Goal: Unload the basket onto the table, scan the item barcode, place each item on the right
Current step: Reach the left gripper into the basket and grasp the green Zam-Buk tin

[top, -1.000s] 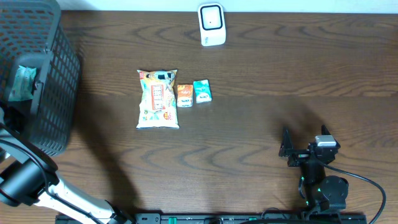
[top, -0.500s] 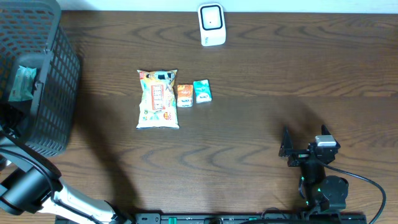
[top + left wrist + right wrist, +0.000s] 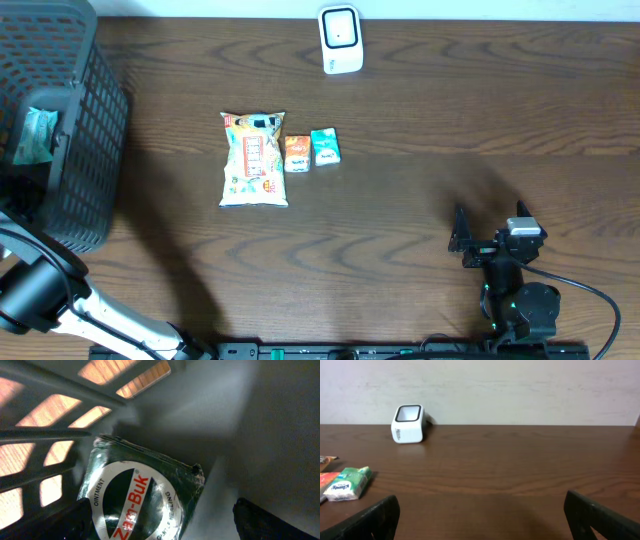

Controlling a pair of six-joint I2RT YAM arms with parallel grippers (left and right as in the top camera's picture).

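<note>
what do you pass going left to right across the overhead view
basket -> snack bag -> orange pack -> teal pack -> right end effector

One black mesh basket (image 3: 95, 150); one wooden bench (image 3: 450, 120); one white scanner (image 3: 340, 40); one snack bag (image 3: 254, 160); two small packs, namely one orange packet (image 3: 297, 154) and one teal packet (image 3: 325, 147); one green ointment packet (image 3: 135, 500).
</note>
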